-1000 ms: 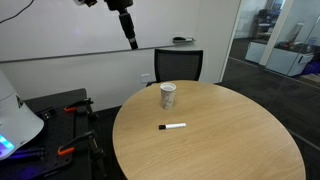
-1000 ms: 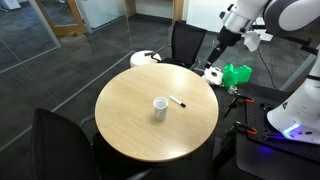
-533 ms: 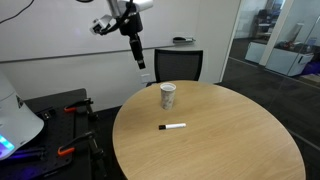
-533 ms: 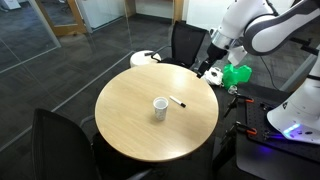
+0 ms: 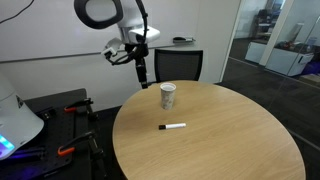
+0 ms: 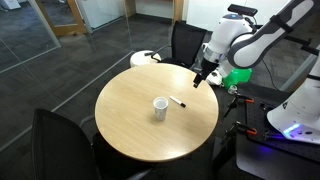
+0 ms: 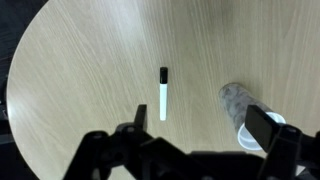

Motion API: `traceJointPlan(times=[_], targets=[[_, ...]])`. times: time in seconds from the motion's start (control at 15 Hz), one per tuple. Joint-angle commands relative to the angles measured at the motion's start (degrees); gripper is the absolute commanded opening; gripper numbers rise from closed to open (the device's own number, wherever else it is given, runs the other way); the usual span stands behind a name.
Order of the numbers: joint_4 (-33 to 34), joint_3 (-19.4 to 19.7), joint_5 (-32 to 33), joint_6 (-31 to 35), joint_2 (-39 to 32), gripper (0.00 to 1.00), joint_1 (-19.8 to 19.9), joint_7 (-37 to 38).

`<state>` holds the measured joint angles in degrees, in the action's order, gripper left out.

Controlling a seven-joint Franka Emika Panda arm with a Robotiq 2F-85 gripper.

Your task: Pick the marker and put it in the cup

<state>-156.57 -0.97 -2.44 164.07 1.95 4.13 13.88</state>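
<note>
Marker [image 7: 163, 93]: one, flat on the round table [image 5: 235, 140], black cap toward the top of the wrist view, near the cup [image 7: 236, 100] but apart from it. Unmoved since the earlier frames. Cup: one, upright, also unmoved; in the wrist view a gripper finger hides part of it. Gripper [image 5: 143, 84]: one, now lower and closer to the table edge than half a second ago, hanging inside the rim. Fingers spread wide, holding nothing. In an exterior view the marker [image 6: 177, 102] is only a thin streak.
</note>
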Motion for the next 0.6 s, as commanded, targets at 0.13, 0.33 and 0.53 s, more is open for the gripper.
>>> traceJointPlan(times=[0.13,0.33,0.53], targets=[[5.3,2.1,-0.2,2.6,-10.4,1.00,-1.0,0.9],[3.5,2.5,-0.5,1.3,-8.3,1.00,-1.4,-0.4],[3.5,2.4,-0.5,1.3,-8.0,1.00,-1.5,-0.4]])
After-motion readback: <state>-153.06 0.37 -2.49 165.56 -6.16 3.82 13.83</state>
